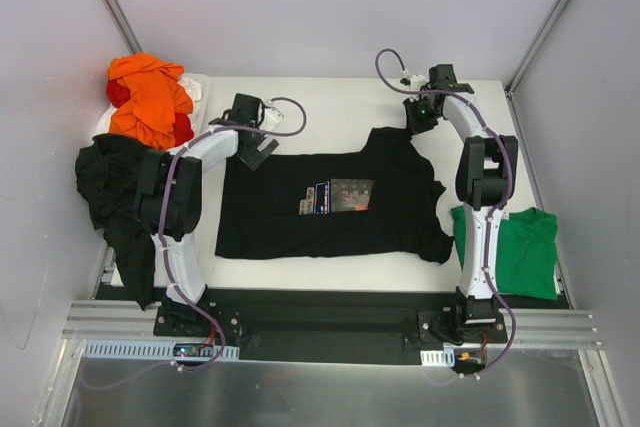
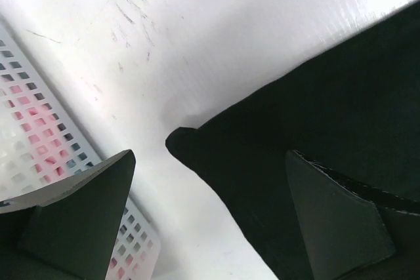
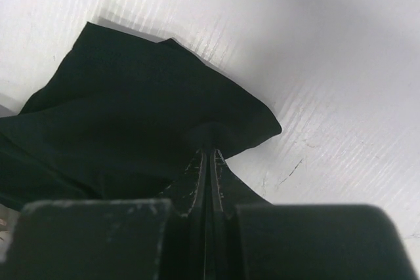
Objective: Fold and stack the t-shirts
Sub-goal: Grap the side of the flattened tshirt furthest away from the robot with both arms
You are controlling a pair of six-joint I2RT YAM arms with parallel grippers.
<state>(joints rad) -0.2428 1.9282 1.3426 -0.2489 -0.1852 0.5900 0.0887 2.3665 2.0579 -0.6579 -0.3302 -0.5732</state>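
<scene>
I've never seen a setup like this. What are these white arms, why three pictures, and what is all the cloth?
Two robot arms are bolted to a white table. One picture looks down from above; the other two come from cameras on each wrist. A black t-shirt with a chest print lies spread in the middle. The right gripper is shut, pinching its far edge. The left gripper is open over a corner, holding nothing. At the left sit orange, red and black shirts; a green shirt lies right.

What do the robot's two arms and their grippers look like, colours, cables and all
Both arms have white link shells with black joint housings on black bases. A purple cable loops along each, left arm and right arm. The left gripper has dark, flat, wedge-shaped fingers; the right gripper has dark fingers with scuffed edges.
</scene>
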